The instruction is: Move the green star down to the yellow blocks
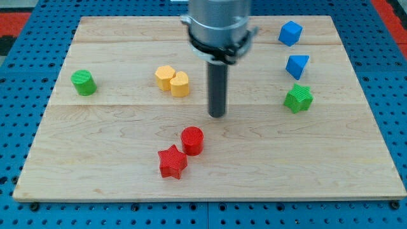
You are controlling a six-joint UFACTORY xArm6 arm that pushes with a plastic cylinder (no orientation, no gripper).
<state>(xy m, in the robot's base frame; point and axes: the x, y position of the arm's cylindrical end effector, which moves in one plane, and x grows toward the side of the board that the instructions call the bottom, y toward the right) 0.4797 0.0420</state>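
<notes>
Board: a pale wooden board (127, 184) lay across a blue pegboard surface (19, 114), filling most of the frame.

Arm: a grey cylindrical housing (219, 22) entered from the top centre of the frame and ended in a straight dark rod. My tip (218, 115) stood near the centre of the board, touching no block. There were no fingers to open or close; the rod was bare and held nothing.

Item 1: green star (298, 98), right of centre, well apart from the tip and level with its shaft, just below the blue blocks.

Item 2: two yellow blocks, touching each other, upper left of centre. The left yellow block (165, 77) looked roughly hexagonal; the right yellow block (180, 84) had a rounded outline whose exact shape I could not tell. Both sat to the left of the rod, near it but apart. The green star lay far across the board from them, with the rod between.

Item 3: red cylinder (192, 140), below and left of the tip, near it.

Item 4: red star (172, 161), touching or just beside the red cylinder at its lower left.

Item 5: green cylinder (83, 83), far left of the board.

Item 6: blue cube (290, 33), upper right.

Item 7: blue triangular block (297, 65), directly below the cube.
</notes>
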